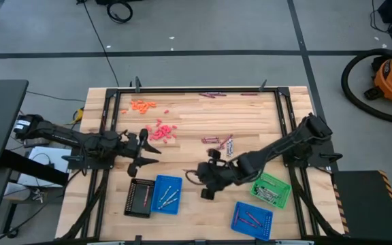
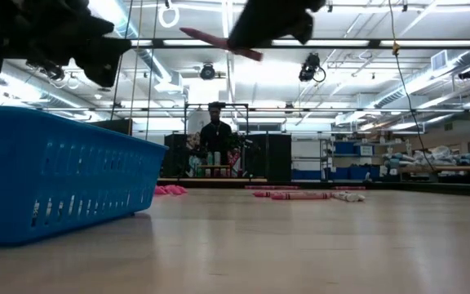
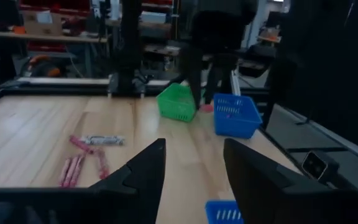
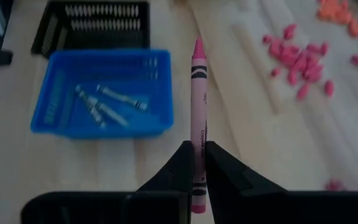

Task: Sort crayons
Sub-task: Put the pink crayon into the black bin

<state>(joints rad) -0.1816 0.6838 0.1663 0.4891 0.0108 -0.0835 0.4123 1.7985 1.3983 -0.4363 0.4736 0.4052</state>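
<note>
Wooden table point(image 1: 250, 116), light planks inside a dark frame, grey floor around it.

Item: pink crayon point(image 4: 198, 118), clamped between the two fingers of the right gripper point(image 4: 198, 163). Paper-wrapped, pointed tip leading out past the fingertips. In the high view this gripper point(image 1: 208, 185) sits at lower centre of the frame, between the two blue trays; in the low view the crayon point(image 2: 221, 42) shows at top centre, raised well above the tabletop.

Loose stock: small red-pink capsule-shaped pieces heaped left of centre; small orange capsule-shaped pieces at upper left; dark purple crayons point(image 1: 211, 95) along the top edge; a mixed cluster with a silver-grey crayon point(image 1: 229, 145) near centre.

Containers: blue tray point(image 1: 167, 193) at lower centre-left, holding silver-grey sticks (three countable in the right wrist view); black tray point(image 1: 139, 197) touching its left side; second blue tray point(image 1: 252, 219) at lower right; green tray point(image 1: 272, 190) above it, contents too small to tell.

Left gripper point(image 1: 141, 145): left of centre, near the red-pink heap, fingers point(image 3: 145, 171) spread apart, holding nothing.

Background: a person point(image 2: 215, 135) stands far off in the low view.
</note>
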